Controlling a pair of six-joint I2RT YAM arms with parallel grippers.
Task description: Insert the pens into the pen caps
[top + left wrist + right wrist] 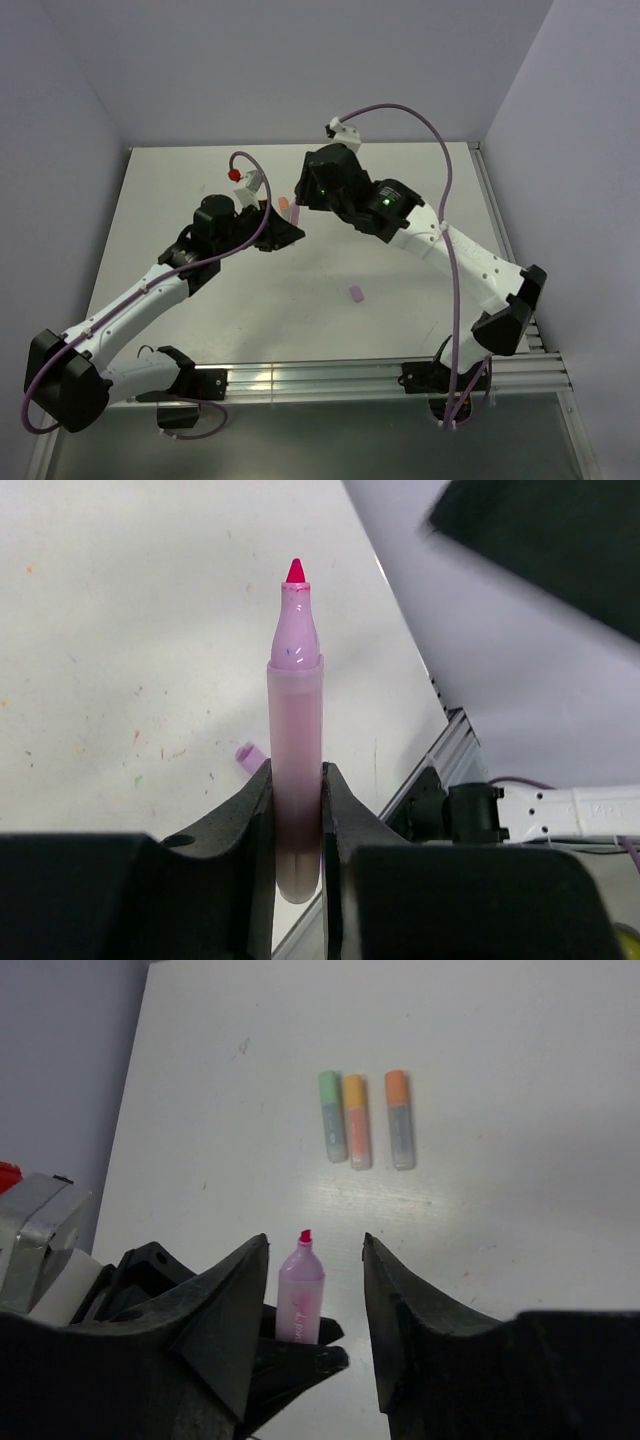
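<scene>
Nearest, an aluminium rail (pixel 330 378) edges the white table (pixel 300 300), short of the purple cap (pixel 356 293). Beyond that cap the left gripper (pixel 297 770) clamps the pink pen (pixel 296 700), tip outward; the right gripper (pixel 316 1242), jaws apart, faces it. Farther beyond lie three pens (pixel 356 1120), then lilac walls (pixel 300 70).

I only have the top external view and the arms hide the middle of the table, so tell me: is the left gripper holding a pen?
Observer: Yes. The left gripper is shut on the pink-purple pen, whose tip is bare.
Operator: Is the right one bringing the cap?
Observer: No. The right gripper is open and empty, with the pen's tip clear of its fingers.
Operator: And the other pens?
Observer: A green pen, an orange pen and a second orange pen lie side by side on the table.
</scene>
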